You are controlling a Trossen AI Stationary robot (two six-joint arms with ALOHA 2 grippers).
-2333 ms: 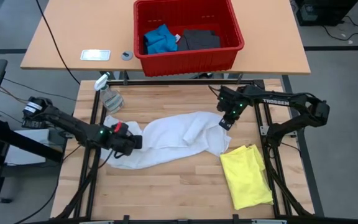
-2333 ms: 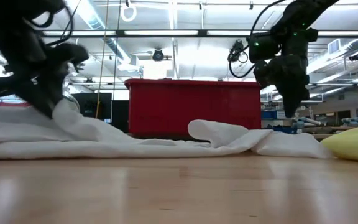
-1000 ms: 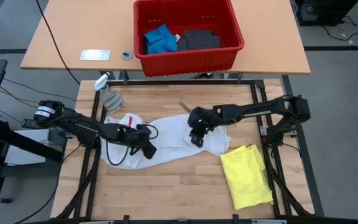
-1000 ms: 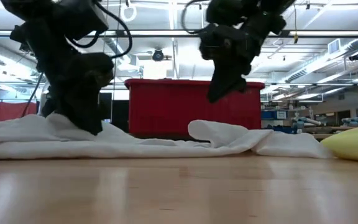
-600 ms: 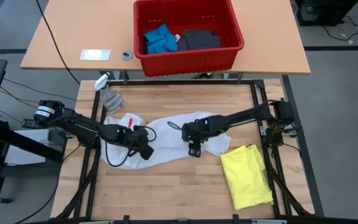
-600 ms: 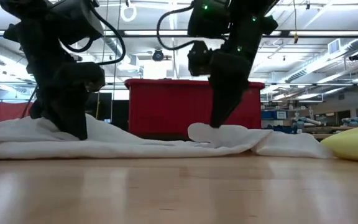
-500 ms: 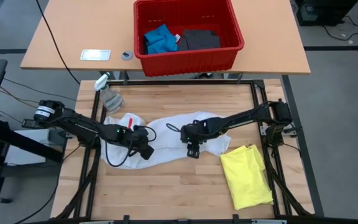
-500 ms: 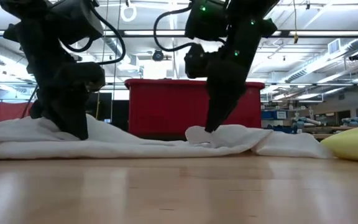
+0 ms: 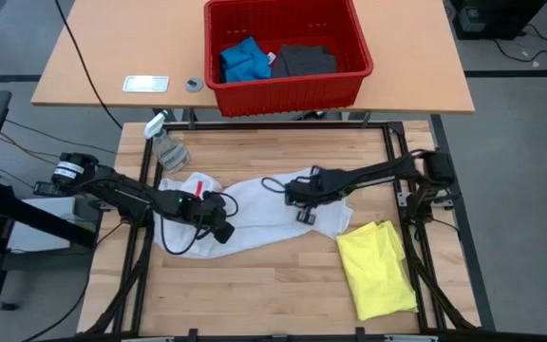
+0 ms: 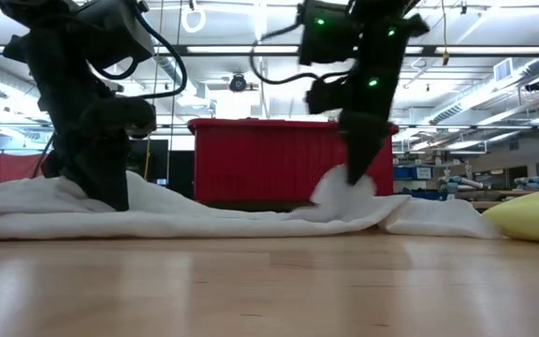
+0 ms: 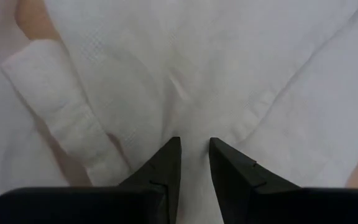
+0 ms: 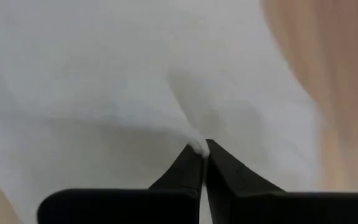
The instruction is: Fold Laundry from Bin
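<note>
Laundry, part done: yellow T-shirt (image 9: 377, 267) folded by the bench's right edge; white shirt (image 9: 254, 211) spread mid-bench, unfolded, right tool (image 12: 202, 151) pinching a fold, left tool (image 11: 194, 163) narrowly parted on its cloth; blue piece (image 9: 243, 59) and dark grey piece (image 9: 304, 60) remaining in bin (image 9: 288, 90).

Wooden work table (image 9: 254, 275), dark frame around edges; white shirt (image 9: 254, 214) spread across middle; yellow T-shirt (image 9: 378, 266) folded near right edge; spray bottle (image 9: 164, 142) at far left corner; tan table (image 9: 93, 57) behind carries red bin (image 9: 288, 85), flat white item (image 9: 146, 84), small round object (image 9: 194, 85).
</note>
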